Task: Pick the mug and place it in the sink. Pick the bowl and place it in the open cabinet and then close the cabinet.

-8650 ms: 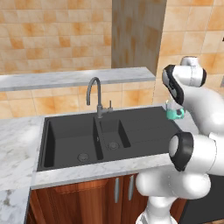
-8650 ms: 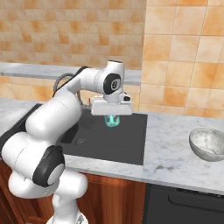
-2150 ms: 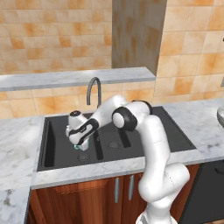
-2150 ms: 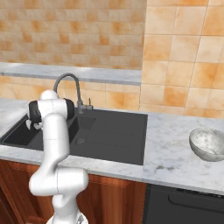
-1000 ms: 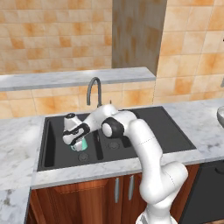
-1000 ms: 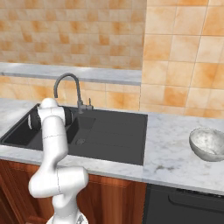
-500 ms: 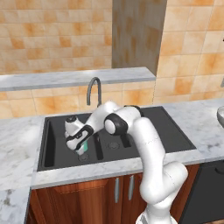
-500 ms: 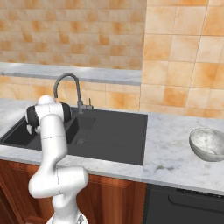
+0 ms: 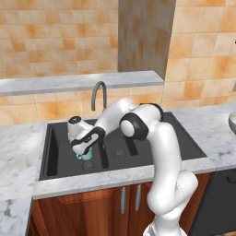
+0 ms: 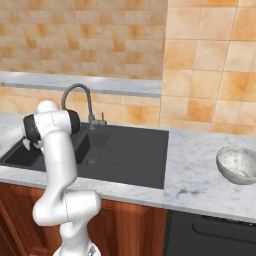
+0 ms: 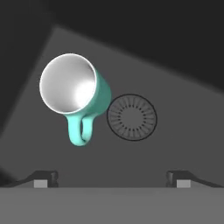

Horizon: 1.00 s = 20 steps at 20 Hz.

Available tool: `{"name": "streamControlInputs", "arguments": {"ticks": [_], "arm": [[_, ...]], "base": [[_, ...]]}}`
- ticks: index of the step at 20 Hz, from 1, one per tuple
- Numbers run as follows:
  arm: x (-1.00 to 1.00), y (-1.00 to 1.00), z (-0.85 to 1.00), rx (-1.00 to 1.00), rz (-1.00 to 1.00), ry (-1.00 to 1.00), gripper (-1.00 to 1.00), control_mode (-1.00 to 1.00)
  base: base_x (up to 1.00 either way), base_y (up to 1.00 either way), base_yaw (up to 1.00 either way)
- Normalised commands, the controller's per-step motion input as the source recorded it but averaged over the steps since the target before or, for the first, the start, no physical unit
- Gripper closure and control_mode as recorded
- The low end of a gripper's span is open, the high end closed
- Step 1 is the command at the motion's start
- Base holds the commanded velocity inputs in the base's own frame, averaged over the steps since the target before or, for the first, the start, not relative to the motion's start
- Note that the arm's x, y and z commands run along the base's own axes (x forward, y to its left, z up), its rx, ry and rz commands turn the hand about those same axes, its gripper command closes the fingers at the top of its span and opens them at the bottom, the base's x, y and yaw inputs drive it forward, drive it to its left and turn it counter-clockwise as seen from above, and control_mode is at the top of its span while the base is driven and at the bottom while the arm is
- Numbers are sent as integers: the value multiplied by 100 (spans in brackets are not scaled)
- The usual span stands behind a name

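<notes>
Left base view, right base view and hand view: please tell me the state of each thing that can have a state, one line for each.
mug: free, on the floor of the left basin, beside the drain.
tool: open, above the mug, holding nothing.
sink: dry, tap not running.
bowl: upright on the counter, right of the sink.

The bowl (image 9: 233,122) is cut off by the left base view's edge.
</notes>
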Motion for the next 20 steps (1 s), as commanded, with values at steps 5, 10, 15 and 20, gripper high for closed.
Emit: {"name": "streamControlInputs", "arguments": {"ticks": [5,10,15,20], "arm": [[-38,-23,99,1,0,0,-100,-100],[-24,-24,100,0,14,9,-100,-100],[-35,-43,98,0,22,7,-100,-100],[-63,-30,85,-4,21,-6,-100,-100]], "base": [[0,0,0],[0,0,0],[0,0,0],[0,0,0]]}}
